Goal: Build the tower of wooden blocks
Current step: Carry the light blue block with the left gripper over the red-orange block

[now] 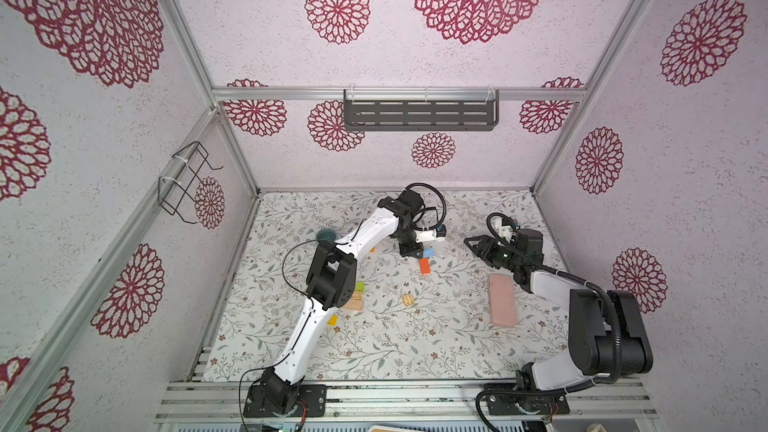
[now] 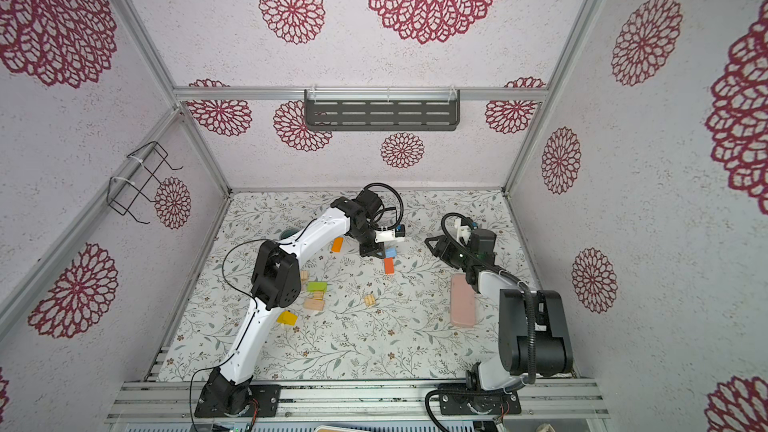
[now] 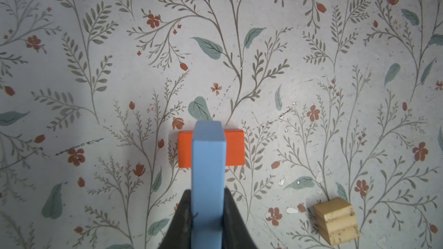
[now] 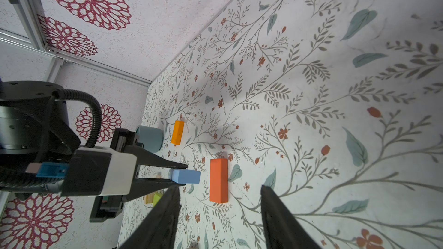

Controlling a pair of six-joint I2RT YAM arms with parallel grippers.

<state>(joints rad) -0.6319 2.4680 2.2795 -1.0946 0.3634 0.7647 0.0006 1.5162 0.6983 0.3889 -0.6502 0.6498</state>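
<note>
Left tool grips 1 light blue block (near red block)

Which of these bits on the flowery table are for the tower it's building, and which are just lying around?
For the tower: light blue block, red-orange block, orange block, green block, yellow block, grooved plain block.
Just lying about: grey-blue mug, pink slab.

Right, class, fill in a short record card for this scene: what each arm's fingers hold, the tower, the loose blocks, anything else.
left fingers: shut on the light blue block, beside the red-orange block
right fingers: open, empty
tower: green block on top, plain wood beneath
loose blocks: orange block, yellow block, grooved plain block
other: grey-blue mug, pink slab
</note>
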